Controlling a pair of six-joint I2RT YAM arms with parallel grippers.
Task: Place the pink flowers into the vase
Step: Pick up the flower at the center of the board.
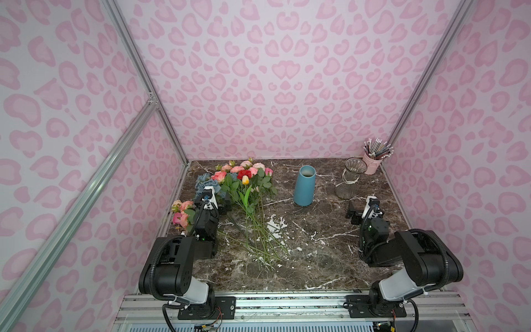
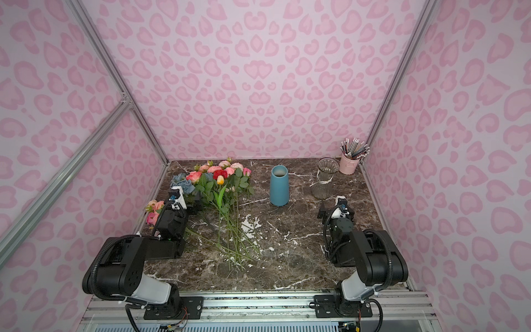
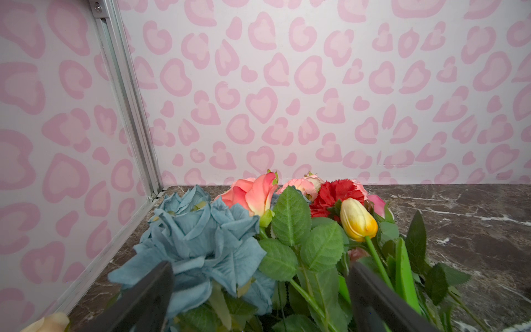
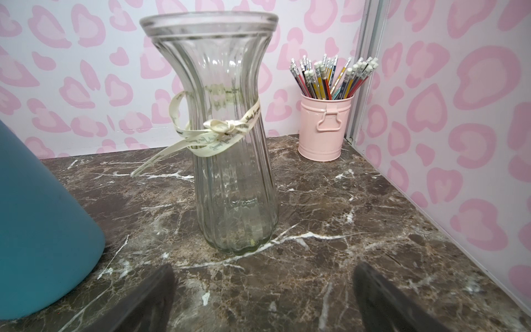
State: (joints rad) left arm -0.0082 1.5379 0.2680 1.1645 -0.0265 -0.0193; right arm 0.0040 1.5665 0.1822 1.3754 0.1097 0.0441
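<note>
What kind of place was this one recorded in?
Probably a staged robot test booth, not a real room: aluminium frame posts hold pink heart-print wall panels around a marble-look tabletop, with two robot arms mounted on a rail at its front.

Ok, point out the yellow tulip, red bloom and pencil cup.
yellow tulip (image 3: pixel 357 220): left wrist view, the bloom.
red bloom (image 3: pixel 334 195): left wrist view, its petals.
pencil cup (image 4: pixel 324 129): right wrist view, pink wall.

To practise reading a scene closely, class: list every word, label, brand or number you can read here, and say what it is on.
On the ribbon tied round the glass vase: cursive print, too blurred to read.
On the pencils in the pink bucket: any print is too small to read.
On the blue vase: no lettering shows.
No other text is visible.
</note>
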